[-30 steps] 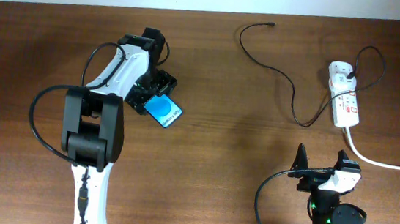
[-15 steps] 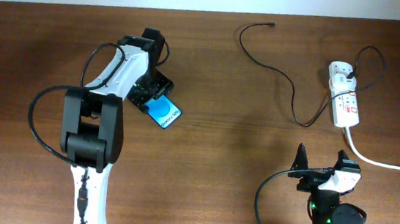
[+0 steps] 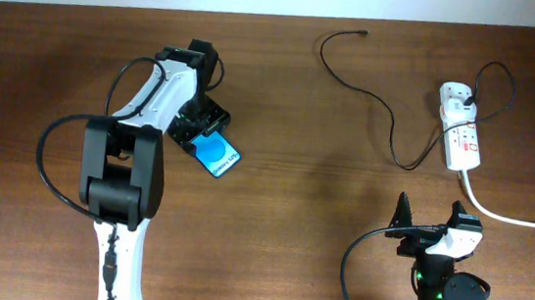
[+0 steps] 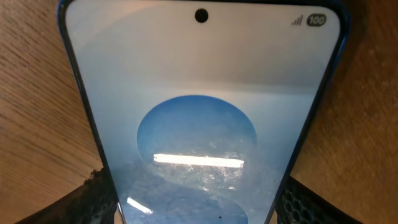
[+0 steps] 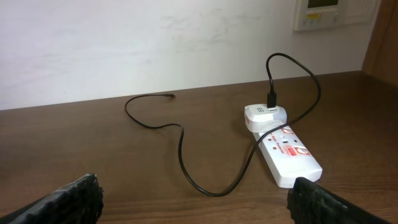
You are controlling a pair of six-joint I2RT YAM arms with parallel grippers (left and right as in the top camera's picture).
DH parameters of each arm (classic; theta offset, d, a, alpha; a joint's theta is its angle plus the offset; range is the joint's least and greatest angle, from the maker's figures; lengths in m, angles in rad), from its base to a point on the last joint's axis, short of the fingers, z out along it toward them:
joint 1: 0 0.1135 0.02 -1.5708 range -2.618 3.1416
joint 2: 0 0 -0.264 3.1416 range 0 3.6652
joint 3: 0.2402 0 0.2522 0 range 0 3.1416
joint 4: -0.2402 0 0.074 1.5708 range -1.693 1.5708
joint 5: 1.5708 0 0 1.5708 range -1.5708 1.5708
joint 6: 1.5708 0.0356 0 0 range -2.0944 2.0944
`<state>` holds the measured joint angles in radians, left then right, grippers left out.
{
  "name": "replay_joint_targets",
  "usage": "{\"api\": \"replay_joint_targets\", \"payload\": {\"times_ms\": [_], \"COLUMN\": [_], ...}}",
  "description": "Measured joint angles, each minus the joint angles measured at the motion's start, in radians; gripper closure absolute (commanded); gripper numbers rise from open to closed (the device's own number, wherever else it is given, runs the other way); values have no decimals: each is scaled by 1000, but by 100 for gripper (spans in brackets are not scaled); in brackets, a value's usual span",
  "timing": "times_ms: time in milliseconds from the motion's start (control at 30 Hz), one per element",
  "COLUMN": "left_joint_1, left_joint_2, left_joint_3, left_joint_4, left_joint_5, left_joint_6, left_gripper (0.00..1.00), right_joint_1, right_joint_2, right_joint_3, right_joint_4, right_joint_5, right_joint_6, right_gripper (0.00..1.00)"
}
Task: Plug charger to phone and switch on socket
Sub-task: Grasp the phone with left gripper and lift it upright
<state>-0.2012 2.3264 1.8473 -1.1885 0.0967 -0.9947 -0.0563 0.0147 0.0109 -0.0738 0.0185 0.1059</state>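
Overhead: left claw [image 3: 203, 129], lately wide, had closed on phone [image 3: 219, 155], which had shifted slightly under it.
Left wrist: pads [image 4: 93, 198] pinched both phone [image 4: 199, 124] edges; judged ready for plugging.
Right wrist: right claw [image 5: 196, 200] spread, empty; charger [image 5: 181, 146], socket [image 5: 289, 155] well ahead.

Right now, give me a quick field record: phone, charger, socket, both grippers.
phone: screen up, lit, held in the left gripper
left gripper: shut on the phone's long edges
right gripper: open, empty
charger: free tip lying loose, far from the phone; other end in the adapter on the socket
socket: right side, switch state unreadable
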Motion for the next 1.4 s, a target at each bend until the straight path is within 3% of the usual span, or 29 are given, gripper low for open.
{"api": "replay_joint_targets", "payload": {"times_ms": [433,967,1267,1400], "left_joint_1": [1,1,1,1], "left_joint_2": [23,23,23,23], "left_joint_3": [39,79,79,79], "left_joint_4": [-103,-137,-182,-182], "left_joint_5": [87,519,669,718], "left_joint_6": [119,395,463,470], "left_gripper": [35,36,36,36], "right_joint_1": [0,0,0,0], "right_joint_2": [0,0,0,0], "right_joint_3": [0,0,0,0], "right_joint_4": [0,0,1,18], "right_joint_5": [0,0,-32,-188], "right_joint_6": [0,0,4,195], "right_gripper": [2,2,2,2]}}
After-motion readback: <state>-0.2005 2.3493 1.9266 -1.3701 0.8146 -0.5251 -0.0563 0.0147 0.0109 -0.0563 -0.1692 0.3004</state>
